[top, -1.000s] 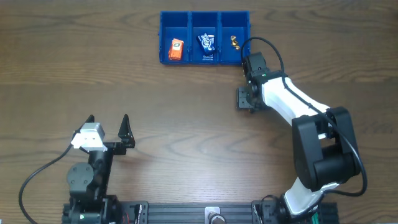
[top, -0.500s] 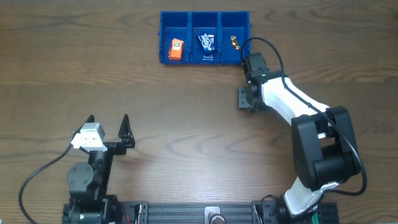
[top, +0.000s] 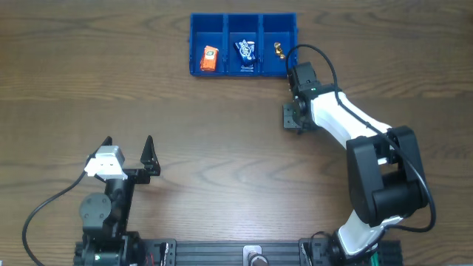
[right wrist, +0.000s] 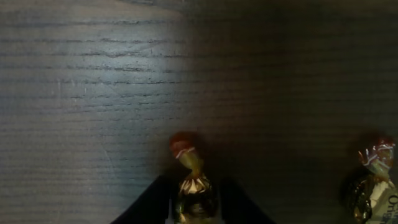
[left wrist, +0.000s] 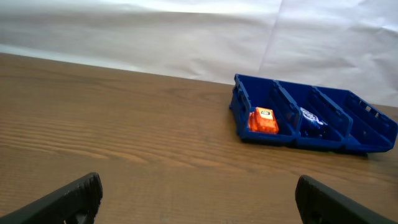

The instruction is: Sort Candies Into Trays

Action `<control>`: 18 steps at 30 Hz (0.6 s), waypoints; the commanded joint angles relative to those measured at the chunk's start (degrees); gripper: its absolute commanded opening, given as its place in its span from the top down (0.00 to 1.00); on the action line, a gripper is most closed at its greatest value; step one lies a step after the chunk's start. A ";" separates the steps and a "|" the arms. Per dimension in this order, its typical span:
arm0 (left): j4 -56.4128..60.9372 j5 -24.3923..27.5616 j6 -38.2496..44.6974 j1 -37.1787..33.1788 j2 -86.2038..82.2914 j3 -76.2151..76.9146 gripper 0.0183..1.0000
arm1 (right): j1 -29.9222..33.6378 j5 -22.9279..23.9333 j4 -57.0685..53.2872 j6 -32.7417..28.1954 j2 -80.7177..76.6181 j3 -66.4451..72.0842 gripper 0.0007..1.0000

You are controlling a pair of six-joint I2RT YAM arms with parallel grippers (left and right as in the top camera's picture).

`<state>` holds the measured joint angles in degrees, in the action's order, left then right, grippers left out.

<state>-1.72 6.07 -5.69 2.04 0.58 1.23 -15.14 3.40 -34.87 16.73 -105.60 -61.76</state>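
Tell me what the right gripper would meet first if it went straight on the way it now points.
Probably the wooden table. The right gripper, closing on a gold-wrapped candy, points down at bare wood; a second candy lies off to one side. Remaining depth is unclear.

Left arm (top: 111,199), on the left end of the black rail (top: 251,253): all black, with a round motor housing just beyond the rail. Farther from the rail is a white boxy block (top: 106,161), behind the left pincer (top: 128,146). Its fingers (top: 150,151) are black, flat and taper to points. A thin black cable (top: 28,222) loops out beside the housing and back to the rail.

Right arm (top: 384,185), on the rail's right end: white collar at the rail, then two bulky black rounded housings, a long white link (top: 344,122) and a black wrist with a small green light (top: 313,91). A black wrist cable (top: 321,53) arcs off it. Right pincer (top: 292,118) is black and blocky.
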 commanded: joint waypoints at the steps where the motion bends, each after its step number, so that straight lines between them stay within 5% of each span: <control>1: -2.14 1.05 0.81 0.22 -0.31 -0.96 0.00 | -0.39 0.02 0.11 -0.09 -0.83 0.31 0.75; 18: -2.14 1.05 0.83 0.22 -0.31 -0.96 0.00 | -4.52 -0.92 -0.85 -0.63 10.03 -9.27 0.78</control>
<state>-1.69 6.07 -5.69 2.04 0.58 1.21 -19.14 2.26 -35.97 16.69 -101.62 -64.49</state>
